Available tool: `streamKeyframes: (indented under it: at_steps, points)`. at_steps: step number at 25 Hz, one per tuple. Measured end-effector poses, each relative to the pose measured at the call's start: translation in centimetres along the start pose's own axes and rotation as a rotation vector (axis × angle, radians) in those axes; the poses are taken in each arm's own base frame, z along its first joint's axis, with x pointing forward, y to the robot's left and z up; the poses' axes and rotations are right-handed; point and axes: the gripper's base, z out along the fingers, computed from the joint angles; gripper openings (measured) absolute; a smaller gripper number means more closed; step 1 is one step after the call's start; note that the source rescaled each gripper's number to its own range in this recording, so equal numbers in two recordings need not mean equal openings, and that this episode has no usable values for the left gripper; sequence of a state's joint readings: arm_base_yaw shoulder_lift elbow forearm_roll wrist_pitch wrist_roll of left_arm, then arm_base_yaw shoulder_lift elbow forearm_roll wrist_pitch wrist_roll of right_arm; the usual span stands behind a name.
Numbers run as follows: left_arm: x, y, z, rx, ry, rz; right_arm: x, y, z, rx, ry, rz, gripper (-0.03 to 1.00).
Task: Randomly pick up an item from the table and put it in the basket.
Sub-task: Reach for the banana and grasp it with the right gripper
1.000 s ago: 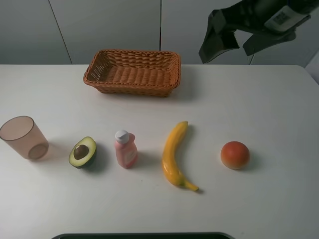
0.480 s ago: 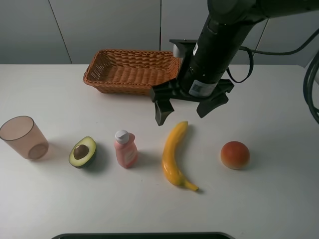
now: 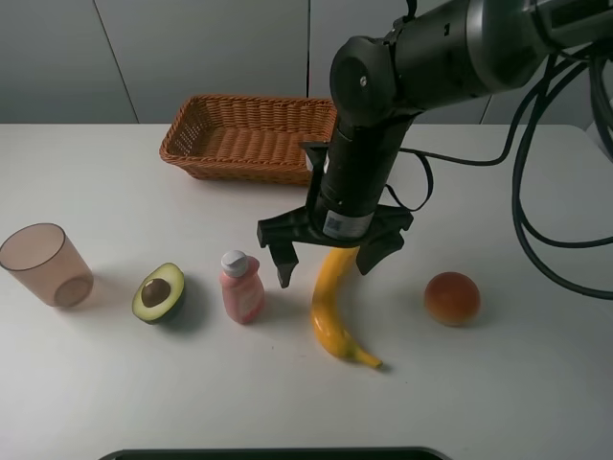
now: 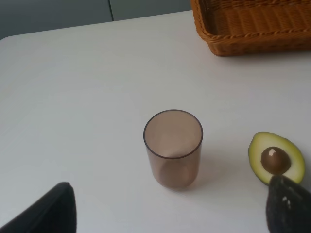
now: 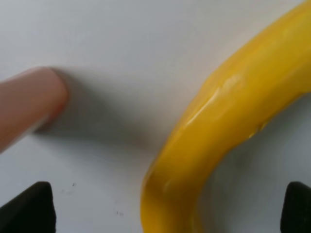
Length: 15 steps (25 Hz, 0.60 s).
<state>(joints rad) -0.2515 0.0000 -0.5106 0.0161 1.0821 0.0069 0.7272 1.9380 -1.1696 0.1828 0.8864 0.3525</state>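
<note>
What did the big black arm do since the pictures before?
The right gripper swung down from high at the back right, past the basket, and now hangs open over the banana's upper half, its fingers either side of it, nothing grasped yet. The banana, basket, cup, avocado half, pink bottle and round orange-red fruit lie where they were.

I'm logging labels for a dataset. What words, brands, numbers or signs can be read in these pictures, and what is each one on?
No text can be read in any view.
White sticker on the black robot arm, just above the right tool: print too small to read.
Small pink squeeze bottle with a white cap: no legible print shows.
</note>
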Motion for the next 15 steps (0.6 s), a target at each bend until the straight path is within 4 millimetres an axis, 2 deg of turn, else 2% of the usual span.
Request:
streamKeyframes:
  at_steps: [6, 15]
  points:
    - [0.0, 0.0, 0.0, 0.000, 0.000, 0.000, -0.4, 0.0, 1.7, 0.004, 0.019, 0.024, 0.95]
    - [0.0, 0.0, 0.0, 0.000, 0.000, 0.000, -0.4, -0.3, 4.3, 0.015, 0.072, 0.057, 0.94]
